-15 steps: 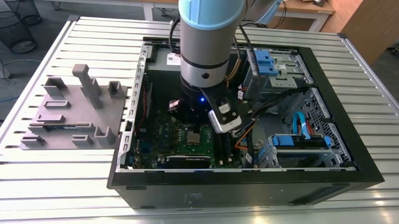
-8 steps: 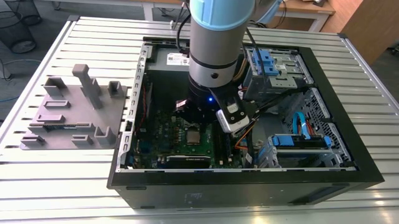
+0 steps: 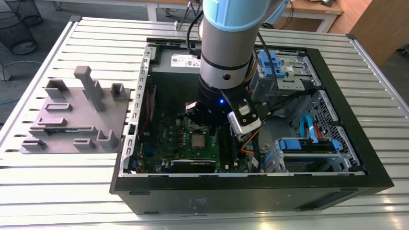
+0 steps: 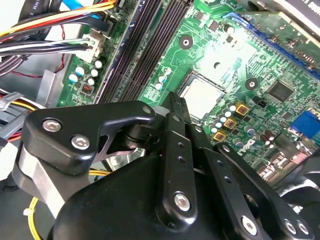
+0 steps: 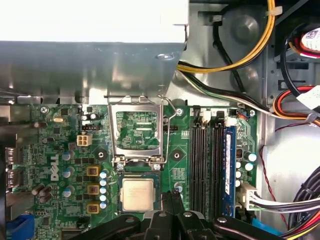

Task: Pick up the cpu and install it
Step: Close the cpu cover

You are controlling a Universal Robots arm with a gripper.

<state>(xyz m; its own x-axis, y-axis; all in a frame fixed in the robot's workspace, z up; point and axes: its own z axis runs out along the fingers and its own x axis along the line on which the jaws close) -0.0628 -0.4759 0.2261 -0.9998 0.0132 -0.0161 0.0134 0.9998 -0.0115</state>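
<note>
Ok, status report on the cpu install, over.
Gripper jaws shut, empty, beside the cpu. Cpu lying in socket, load frame raised. Nothing blocking.

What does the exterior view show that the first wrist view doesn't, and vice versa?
Exterior view: grey fixture tray on the slatted table beside the computer case, plus the arm. First wrist view: the hinged frame open, a blue memory stick, the gripper close beside the cpu. Both: the cpu lying in its socket on the green motherboard.

Arm (image 3: 225, 48) over cpu (image 3: 199, 140) in case (image 3: 255, 189)
</note>
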